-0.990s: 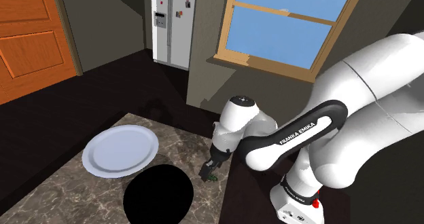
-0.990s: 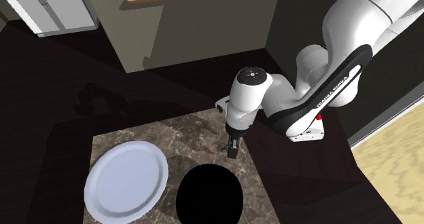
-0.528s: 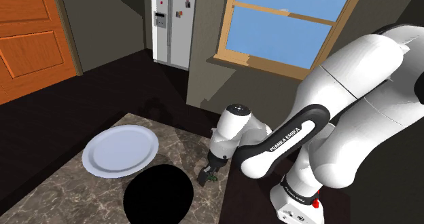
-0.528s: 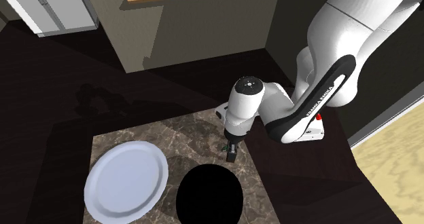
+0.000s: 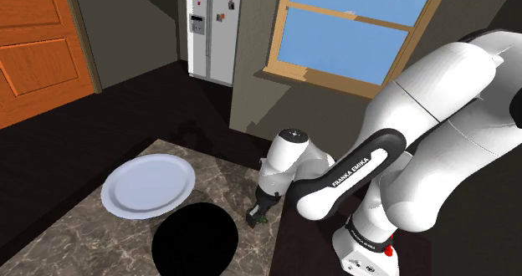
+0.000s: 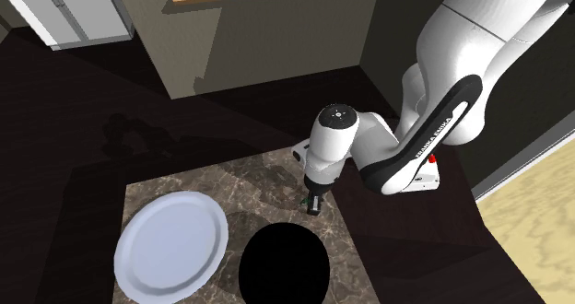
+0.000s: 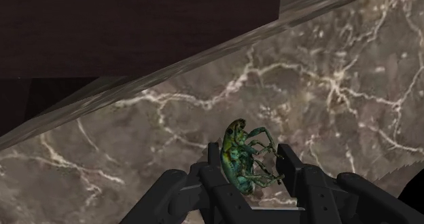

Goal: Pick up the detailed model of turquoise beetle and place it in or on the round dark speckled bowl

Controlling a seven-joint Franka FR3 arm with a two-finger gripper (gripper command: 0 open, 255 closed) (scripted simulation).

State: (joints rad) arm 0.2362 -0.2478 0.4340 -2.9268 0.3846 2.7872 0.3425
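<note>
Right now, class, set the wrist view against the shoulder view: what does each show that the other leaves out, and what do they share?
Wrist view: the green-turquoise sheen and thin legs of the beetle, close up at the gripper. Shoulder view: the white plate, the black round bowl beside it, the white arm, the fridge, the window and the orange door. Shared: the beetle on the marbled tabletop near its edge, with the gripper low at it.
</note>
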